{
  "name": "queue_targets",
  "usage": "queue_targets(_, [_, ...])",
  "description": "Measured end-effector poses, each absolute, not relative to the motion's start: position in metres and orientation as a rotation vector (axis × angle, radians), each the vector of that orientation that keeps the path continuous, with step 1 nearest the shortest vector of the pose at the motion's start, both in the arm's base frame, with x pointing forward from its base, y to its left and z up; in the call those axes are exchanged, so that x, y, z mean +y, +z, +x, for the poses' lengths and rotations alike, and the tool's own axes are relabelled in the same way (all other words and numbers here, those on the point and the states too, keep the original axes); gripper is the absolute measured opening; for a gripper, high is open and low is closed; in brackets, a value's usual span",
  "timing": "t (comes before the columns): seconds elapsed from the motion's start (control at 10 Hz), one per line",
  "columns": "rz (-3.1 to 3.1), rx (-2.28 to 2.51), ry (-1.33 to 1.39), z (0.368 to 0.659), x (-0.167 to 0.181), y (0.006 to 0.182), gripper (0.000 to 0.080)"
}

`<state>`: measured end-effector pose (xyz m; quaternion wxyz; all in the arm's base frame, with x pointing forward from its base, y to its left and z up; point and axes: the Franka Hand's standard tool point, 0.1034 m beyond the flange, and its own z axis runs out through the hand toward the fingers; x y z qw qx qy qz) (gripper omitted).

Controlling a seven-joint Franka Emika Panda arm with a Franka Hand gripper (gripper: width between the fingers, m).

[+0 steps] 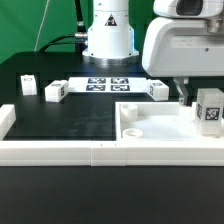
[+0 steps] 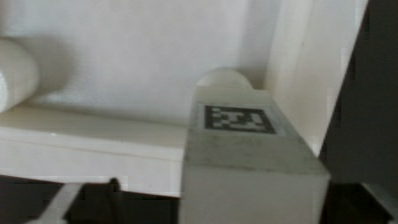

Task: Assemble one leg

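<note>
My gripper [image 1: 198, 98] hangs at the exterior view's right, open around a leg [image 1: 210, 109], a small white cuboid with a black-and-white tag. The leg stands at the right end of the large flat white slab [image 1: 160, 124] with recessed corners. In the wrist view the leg [image 2: 246, 140] runs up between my dark fingers [image 2: 93, 203], with the gripper [image 2: 249, 208] open round its near end and the slab [image 2: 143, 70] behind it. Three more legs lie on the black table: two at the left [image 1: 27, 85] [image 1: 54, 92] and one near the middle [image 1: 158, 89].
The marker board [image 1: 108, 84] lies in front of the arm's base [image 1: 108, 40]. A low white wall [image 1: 90, 152] runs along the table's front edge and turns up at the left [image 1: 6, 120].
</note>
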<state>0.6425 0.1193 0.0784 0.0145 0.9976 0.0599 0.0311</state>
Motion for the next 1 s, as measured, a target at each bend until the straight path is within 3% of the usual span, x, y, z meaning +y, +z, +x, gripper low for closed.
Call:
queue_targets(0.1, [3.105,0.186,0.097,0.6425,0.1192,0.0784,0.0424])
queue_targets(0.2, [3.107,0.173,0.097,0.6425,0.1194,0.0784,0.0424])
queue_targets(0.3, [3.110,0.130,0.096,0.6422,0.1193,0.0781,0.0291])
queue_targets(0.5, [3.114,0.099,0.096,0.6422,0.1190,0.0773,0.0291])
queue_targets(1.0, [3.024,-0.891,0.105,0.6424,0.1190,0.0754,0.0291])
